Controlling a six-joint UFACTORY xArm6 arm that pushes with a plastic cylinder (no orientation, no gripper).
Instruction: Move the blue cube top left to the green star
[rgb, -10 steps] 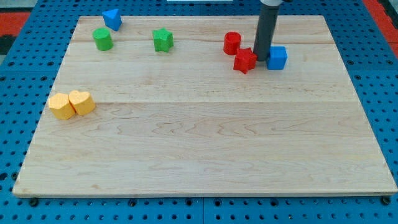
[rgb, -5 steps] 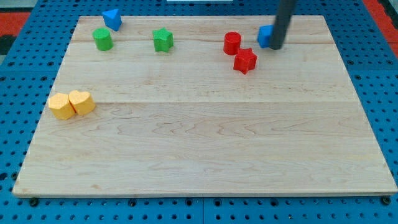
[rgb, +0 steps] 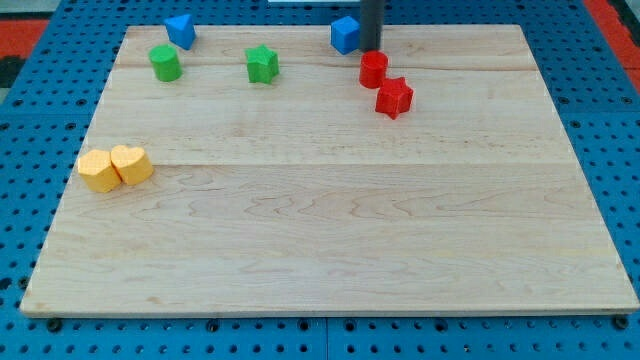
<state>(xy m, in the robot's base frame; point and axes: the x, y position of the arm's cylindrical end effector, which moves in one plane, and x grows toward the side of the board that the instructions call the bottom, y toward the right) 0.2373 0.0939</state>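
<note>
- Pushing leftward: my tip (rgb: 371, 48) touches the blue cube (rgb: 345, 34) on its right side, so it slides toward the green star (rgb: 262, 64).
- No pincer exists; nothing is held.

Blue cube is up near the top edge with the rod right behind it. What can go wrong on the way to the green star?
1. The blue cube sits at the board's top edge; a slightly upward push may tip it off.
2. My tip touches the cube's right side, just above the red cylinder; drifting down could knock it.
3. Pushing straight left risks overshooting above the green star toward the blue triangular block.
</note>
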